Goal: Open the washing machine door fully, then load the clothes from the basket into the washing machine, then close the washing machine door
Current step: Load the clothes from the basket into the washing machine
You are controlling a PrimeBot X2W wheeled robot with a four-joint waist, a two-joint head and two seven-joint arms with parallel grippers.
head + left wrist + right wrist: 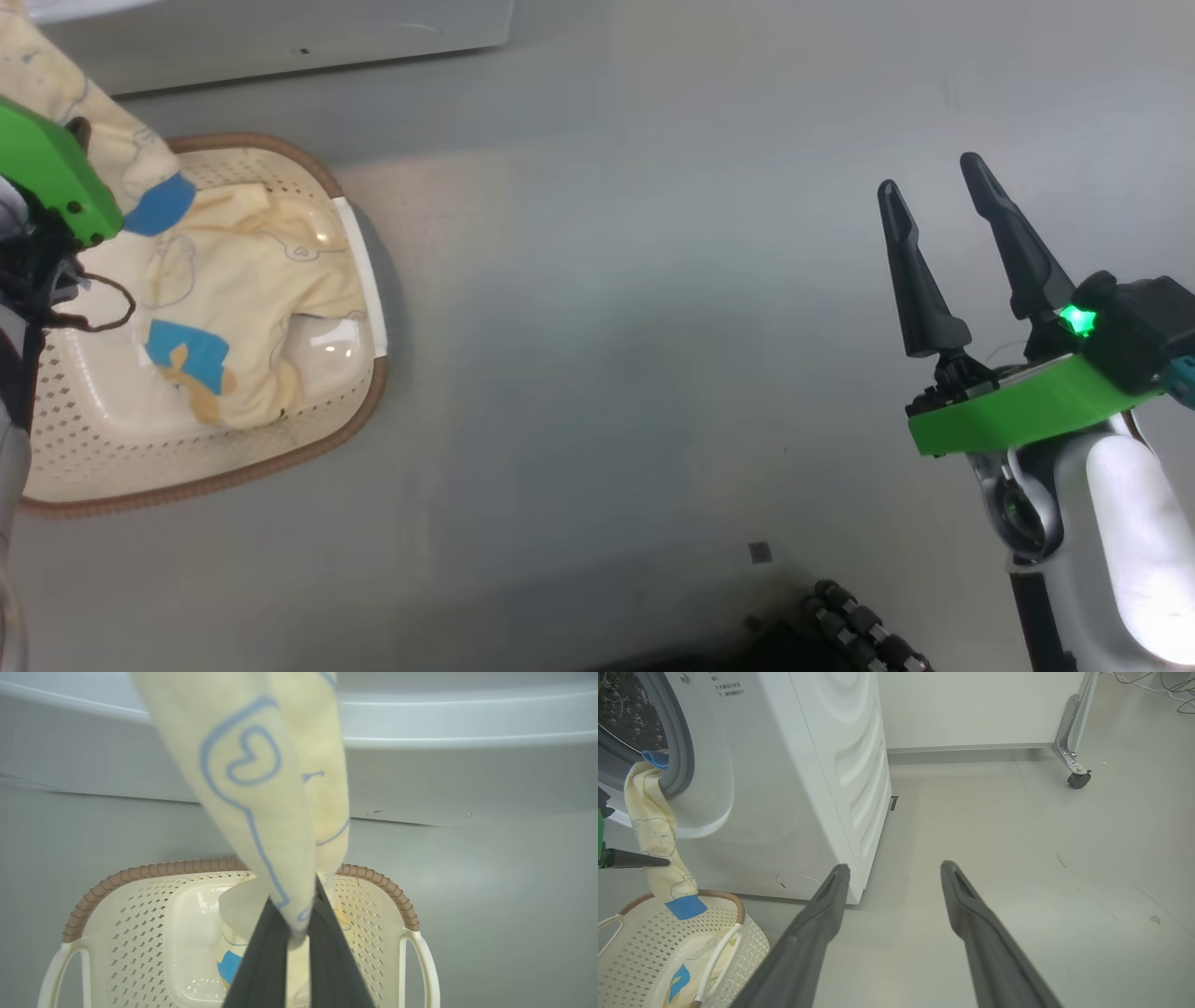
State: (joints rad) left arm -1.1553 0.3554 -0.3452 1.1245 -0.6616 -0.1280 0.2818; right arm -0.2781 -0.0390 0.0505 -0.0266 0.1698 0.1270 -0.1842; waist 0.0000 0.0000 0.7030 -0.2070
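Your left gripper (299, 914) is clamped mid-length on the limp, light pale-yellow bear-print garment (261, 788); expect draping. The right gripper (929, 175) stands apart.

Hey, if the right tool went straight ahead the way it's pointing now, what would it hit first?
Most likely the bare grey floor. The right tool, open, points just past the washing machine's side corner with nothing in between, though depth is hard to judge.

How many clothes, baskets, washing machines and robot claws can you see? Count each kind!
clothes: 2
basket: 1
washing machine: 1
claws, left claw and right claw: 2
Total: 6
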